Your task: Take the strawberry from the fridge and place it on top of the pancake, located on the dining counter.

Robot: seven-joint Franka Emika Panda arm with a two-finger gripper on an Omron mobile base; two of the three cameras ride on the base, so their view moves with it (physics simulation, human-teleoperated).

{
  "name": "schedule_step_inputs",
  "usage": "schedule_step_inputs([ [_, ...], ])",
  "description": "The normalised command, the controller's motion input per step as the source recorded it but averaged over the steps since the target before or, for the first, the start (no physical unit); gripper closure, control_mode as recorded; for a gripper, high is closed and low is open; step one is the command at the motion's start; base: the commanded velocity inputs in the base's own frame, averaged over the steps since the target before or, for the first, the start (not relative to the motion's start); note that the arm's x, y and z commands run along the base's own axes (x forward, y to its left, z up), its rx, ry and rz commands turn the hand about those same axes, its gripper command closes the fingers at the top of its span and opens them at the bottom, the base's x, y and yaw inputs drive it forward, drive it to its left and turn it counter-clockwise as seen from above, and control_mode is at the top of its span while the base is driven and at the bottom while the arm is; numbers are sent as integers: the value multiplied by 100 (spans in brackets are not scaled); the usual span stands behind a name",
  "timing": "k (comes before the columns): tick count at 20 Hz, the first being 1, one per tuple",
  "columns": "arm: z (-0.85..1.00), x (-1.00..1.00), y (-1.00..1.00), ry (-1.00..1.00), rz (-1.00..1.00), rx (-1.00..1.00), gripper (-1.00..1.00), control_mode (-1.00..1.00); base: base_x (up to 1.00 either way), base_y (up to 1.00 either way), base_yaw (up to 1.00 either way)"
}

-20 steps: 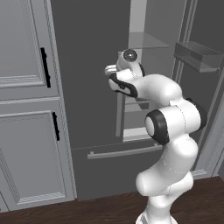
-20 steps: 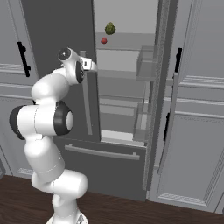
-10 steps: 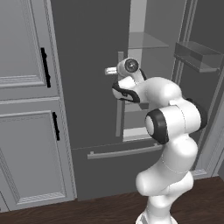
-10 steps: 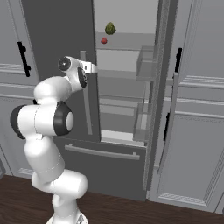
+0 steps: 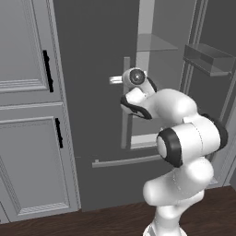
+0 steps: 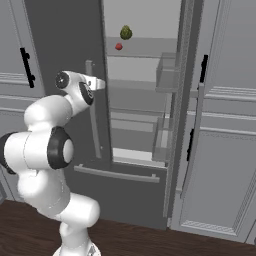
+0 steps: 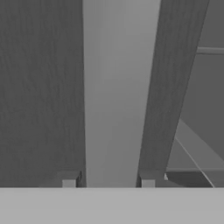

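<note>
Gripper (image 7: 109,179) is clamped on the handle (image 7: 117,92) of the left fridge door (image 5: 97,92). In the hand view the pale grey bar runs up the middle of the frame, with one finger (image 7: 68,178) on each side, pressed against its edges. Dark door surface lies behind the bar on both sides.

Left base view: arm (image 5: 184,143) rises from the lower right, and the hand (image 5: 133,80) meets the vertical handle (image 5: 125,106) near its upper end. The left door appears nearly shut. A horizontal bar (image 5: 124,161) of the bottom drawer runs below the door.

Right base view: fridge (image 6: 145,100) interior is visible through the gap between the left door and the open right door (image 6: 180,100). Strawberry (image 6: 119,46) sits on the top shelf (image 6: 145,47), well inside, and is small and red. Just above and to its right in the picture is a larger yellow-green fruit (image 6: 125,33), near the strawberry but not touching it. Door bins (image 6: 167,80) hang on the inside of the right door. Lower shelves are pale grey.

The strawberry is well apart from the gripper, higher up and further right in this view.

Light grey cabinets (image 5: 27,110) with black handles (image 5: 46,71) flank the fridge on the left, and more cabinets (image 6: 225,125) stand on the right. The floor (image 6: 150,240) is dark wood.
</note>
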Motion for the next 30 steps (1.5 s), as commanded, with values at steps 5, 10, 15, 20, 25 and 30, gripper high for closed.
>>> schedule_step_inputs([
  [5,0,-79,41,0,-14,0,100,-100,0,0,0],
  [10,0,-80,54,0,-19,-2,100,-100,0,0,0],
  [15,0,-73,62,0,-18,-9,-100,-100,0,0,0],
  [20,0,-31,57,0,-9,-10,-100,-100,0,0,0],
  [25,-1,0,73,0,-1,0,-100,-100,0,0,0],
  [30,0,-45,56,0,-2,0,-100,-100,0,0,0],
])
